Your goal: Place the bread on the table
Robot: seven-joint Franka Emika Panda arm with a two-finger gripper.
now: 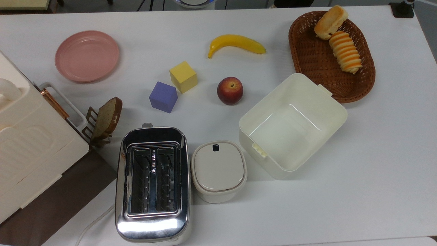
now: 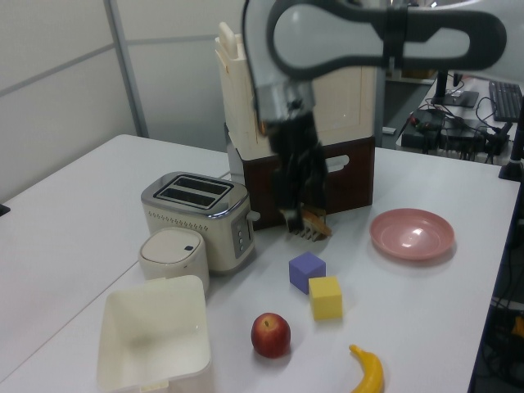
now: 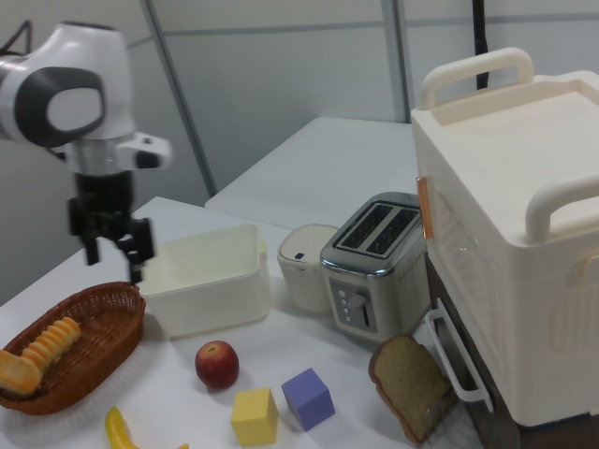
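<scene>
Currently end effector [image 3: 114, 245] released, hovering above basket [image 3: 103, 351]; bread [image 1: 330, 22] inside basket beside striped roll [image 1: 345, 52].

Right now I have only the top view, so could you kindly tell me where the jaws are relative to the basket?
Observer: In the right view the jaws hang in the air over the end of the brown wicker basket nearest the open cream plastic box.
Operator: Thank you. Are they open, and do they carry anything?
Observer: They stand apart, with nothing between them.
Operator: And where is the bread from there?
Observer: The oblong pale-cream bun with the golden crust lies at the basket's opposite end, at the right view's left, with the orange-and-cream striped roll between it and the jaws.
</scene>
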